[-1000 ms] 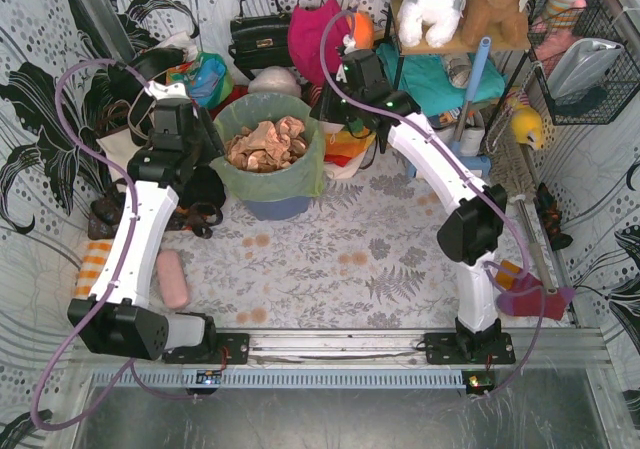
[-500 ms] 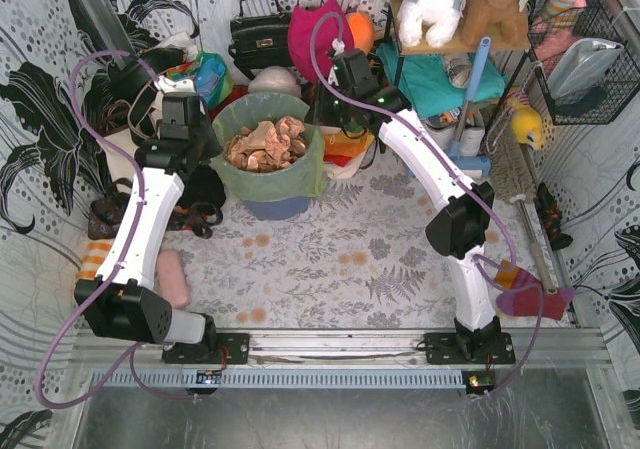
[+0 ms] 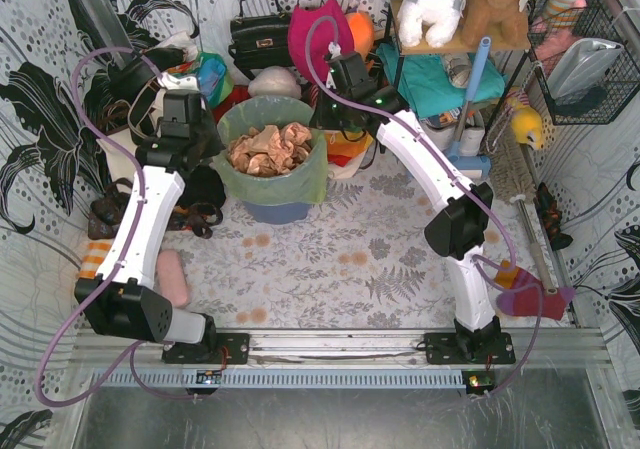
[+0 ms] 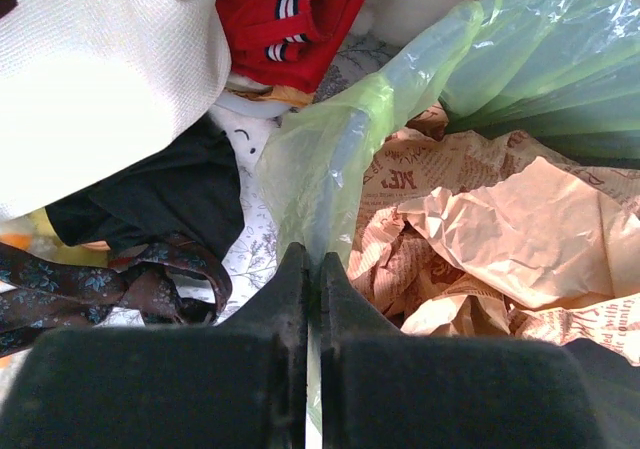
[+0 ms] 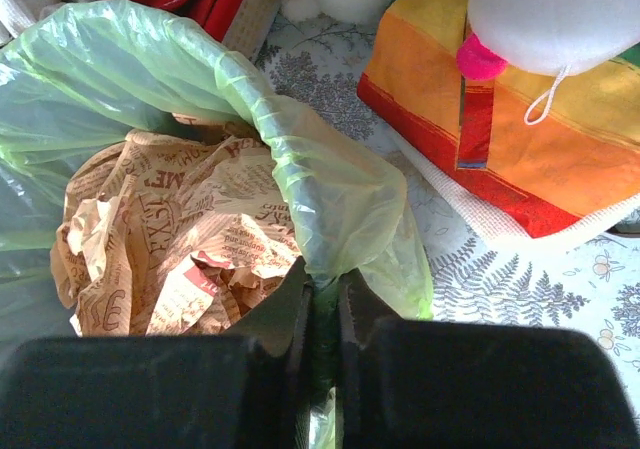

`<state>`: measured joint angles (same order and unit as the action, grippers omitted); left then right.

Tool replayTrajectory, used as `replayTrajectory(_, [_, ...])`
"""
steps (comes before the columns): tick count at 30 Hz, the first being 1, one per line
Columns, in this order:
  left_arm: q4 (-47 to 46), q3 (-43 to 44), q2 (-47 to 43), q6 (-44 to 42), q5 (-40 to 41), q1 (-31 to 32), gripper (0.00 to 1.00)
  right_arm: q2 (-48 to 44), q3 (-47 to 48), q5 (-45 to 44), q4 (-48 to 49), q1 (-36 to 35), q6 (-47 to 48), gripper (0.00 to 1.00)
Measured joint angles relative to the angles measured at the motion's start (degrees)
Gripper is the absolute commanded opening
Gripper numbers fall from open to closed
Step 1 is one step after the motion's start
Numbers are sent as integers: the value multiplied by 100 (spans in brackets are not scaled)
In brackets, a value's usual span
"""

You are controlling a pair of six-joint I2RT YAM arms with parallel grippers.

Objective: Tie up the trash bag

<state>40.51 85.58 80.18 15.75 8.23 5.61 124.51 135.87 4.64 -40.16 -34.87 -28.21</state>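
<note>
- Stretched from the near-edge bases toward the far middle of the table, elbows bowed outward, wrists dipped at opposite sides of the trash bag (image 3: 305, 174).
- At the bag's left rim: left gripper (image 4: 307, 264), fingers pressed together on a fold of the green film, pinching it.
- At the right rim: right gripper (image 5: 322, 281), likewise clamped tight on a gathered pleat of the bag's edge, with plastic rising straight out from between the fingertips.
- Set between the two grips, open-mouthed, draped over a round blue-grey bin (image 3: 278, 209) on the floral cloth (image 3: 350, 259).
- Thin, translucent, light-green plastic, glossy and finely wrinkled; inside, crumpled brown printed paper (image 5: 170, 229) heaped close to the rim.
</note>
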Motion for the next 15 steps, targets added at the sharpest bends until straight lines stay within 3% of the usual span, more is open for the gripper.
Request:
replayTrajectory(8, [531, 210, -74, -20, -219, 262, 0, -129, -4, -70, -407, -26, 105, 0])
replayTrajectory(15, [1436, 269, -376, 153, 15, 1351, 0, -1104, -820, -144, -1381, 24, 393, 0])
